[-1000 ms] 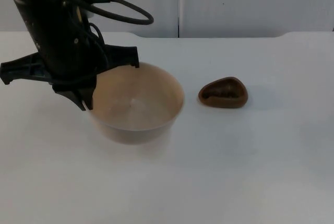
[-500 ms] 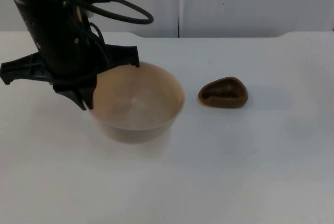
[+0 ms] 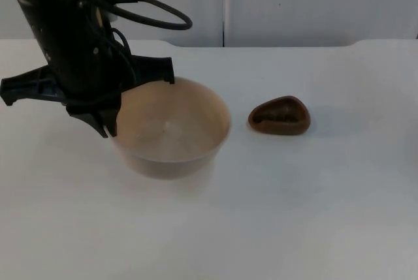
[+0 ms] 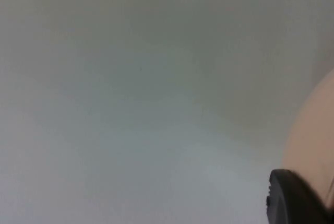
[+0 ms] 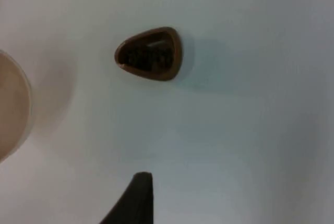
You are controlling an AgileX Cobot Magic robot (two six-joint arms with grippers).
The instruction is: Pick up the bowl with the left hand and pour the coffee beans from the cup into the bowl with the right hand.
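Wide, round, tan-beige bowl [image 3: 171,126] held up above the white counter [image 3: 274,215] by the left claw, taken here as the landmark. Interior pale, smooth and bare, nothing lying inside.

Left claw [image 3: 104,123] down at the bowl's left rim — black arm descending from above, one finger tip touching the rim's edge. The fingers pinch the wall. In the left wrist view, a black fingertip [image 4: 292,198] right against the bowl's curved beige wall [image 4: 313,140], grey-white counter [image 4: 130,104] beyond.

Small brown teardrop-shaped cup [image 3: 279,115] to the right of the bowl, near but clearly apart, resting on the counter with its pointed end turned toward the bowl. Dark coffee beans [image 3: 277,114] inside, up to a little below the lip.

From the right wrist view, looking down: the same brown cup [image 5: 150,54] with dark beans [image 5: 147,56] in it, a soft shadow cast on the far side from the bowl, and a slice of the bowl's rim [image 5: 15,109] at the edge. One black fingertip [image 5: 136,198] of the right claw hovering above bare counter [image 5: 250,145], well apart from the cup and from the bowl — holding nothing; how wide it stands, cannot tell.

Grey partition wall [image 3: 294,6] behind the bowl, at the counter's far edge.
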